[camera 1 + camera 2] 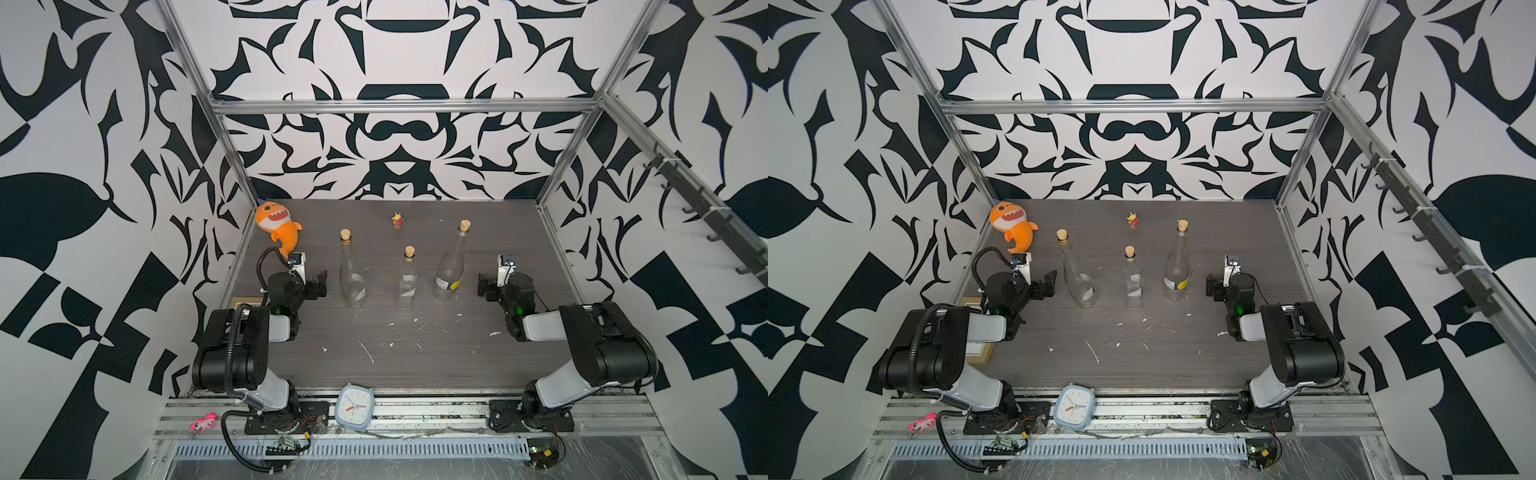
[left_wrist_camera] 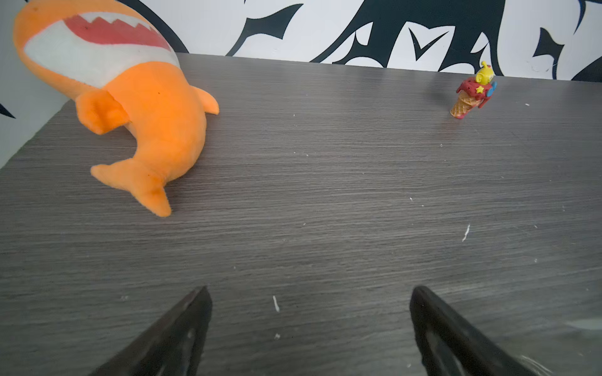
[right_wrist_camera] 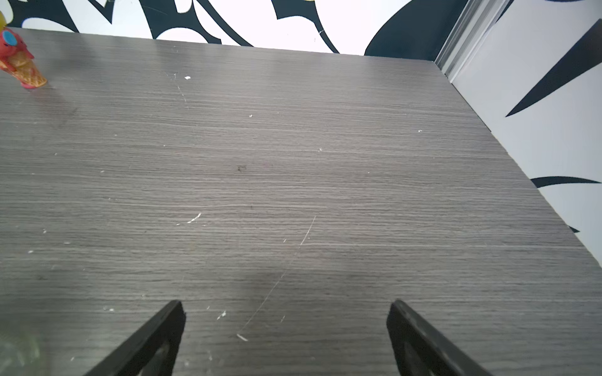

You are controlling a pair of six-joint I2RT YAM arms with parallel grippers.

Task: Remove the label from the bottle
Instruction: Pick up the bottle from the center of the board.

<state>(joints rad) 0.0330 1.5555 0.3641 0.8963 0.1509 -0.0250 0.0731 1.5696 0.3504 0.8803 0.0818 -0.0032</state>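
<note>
Grey tabletop carries three corked bottles upright between left hand and right hand, both spread apart and empty, likely so either reaches a label

Orange plush shark; grey wood-grain table; black-and-white walls; yellow-blue label

I see the slim bottle left of centre in both top views: clear glass, upright, stopped with a cork, a pale label low on its body. The small bottle stands upright at centre, corked too, with a whitish label on its lower half. Right of centre stands the broad bottle, upright and corked, its white label with a yellow and blue mark near the base. All three stand apart.
</note>
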